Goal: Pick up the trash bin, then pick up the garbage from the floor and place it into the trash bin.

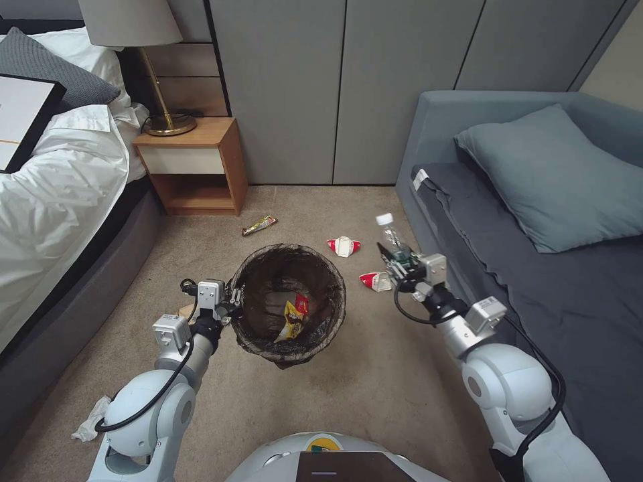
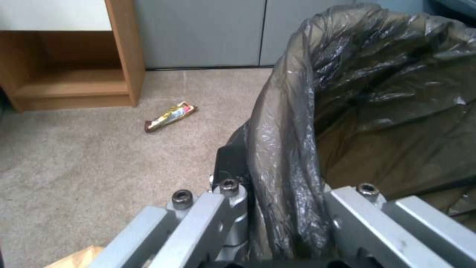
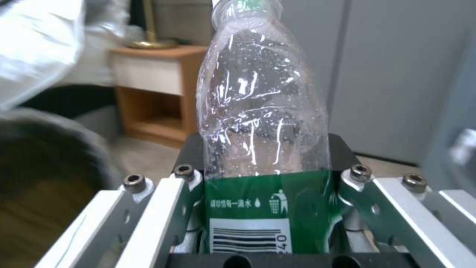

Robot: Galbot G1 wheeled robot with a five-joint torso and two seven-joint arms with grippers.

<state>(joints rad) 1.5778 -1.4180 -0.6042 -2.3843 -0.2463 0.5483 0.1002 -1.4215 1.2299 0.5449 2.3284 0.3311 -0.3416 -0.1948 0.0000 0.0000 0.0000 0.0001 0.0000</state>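
Left claw [image 1: 231, 299] clamps the trash bin [image 1: 289, 304] rim, right claw [image 1: 400, 262] clamps the bottle [image 1: 390, 235] — crushed cups [image 1: 343, 246] between.

A dark brown-black bag [image 1: 288, 268] is seen lining the trash bin [image 1: 289, 299], with a yellow wrapper [image 1: 291, 320] and red scrap [image 1: 302, 303] inside. The clear bottle [image 3: 265, 111] is banded by a green label [image 3: 270, 201] printed with a white barcode. Red-and-white cups [image 1: 343, 246] are seen on beige carpet [image 1: 375, 375].
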